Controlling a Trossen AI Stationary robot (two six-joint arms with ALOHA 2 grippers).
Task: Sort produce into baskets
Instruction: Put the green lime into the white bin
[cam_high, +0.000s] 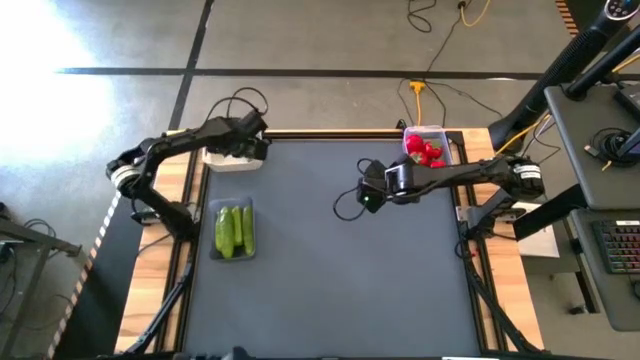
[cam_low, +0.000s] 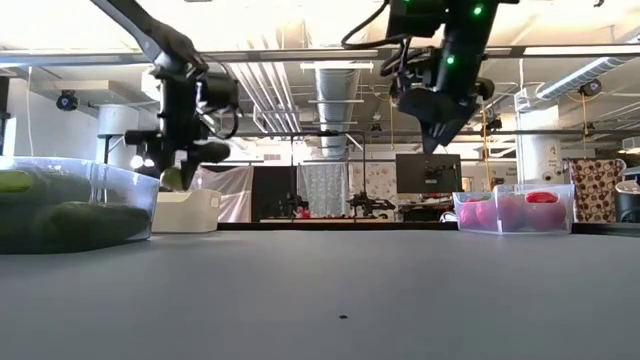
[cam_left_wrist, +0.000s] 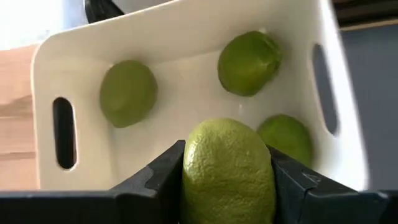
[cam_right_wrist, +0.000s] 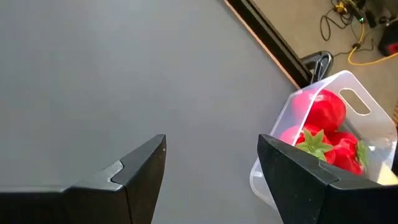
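The left gripper (cam_left_wrist: 227, 186) held a lime (cam_left_wrist: 227, 171) pinched across its middle above the white tub (cam_left_wrist: 186, 37), a light, hard, smooth ball likely to slip, while the right gripper (cam_right_wrist: 211, 168) hung wide open over the table.

Centre and near part of the dark surface (cam_high: 330, 290) lie bare; free passage is offered there. Far left corner is blocked by the white tub (cam_high: 232, 157), with the left hand (cam_high: 243, 146) held over it, closed on a lime (cam_left_wrist: 227, 171). Left edge is taken by the grey tray (cam_high: 233, 231). Far right corner is occupied by the clear tub (cam_high: 427, 147). The right hand (cam_high: 370, 198) hangs open above mid-surface.
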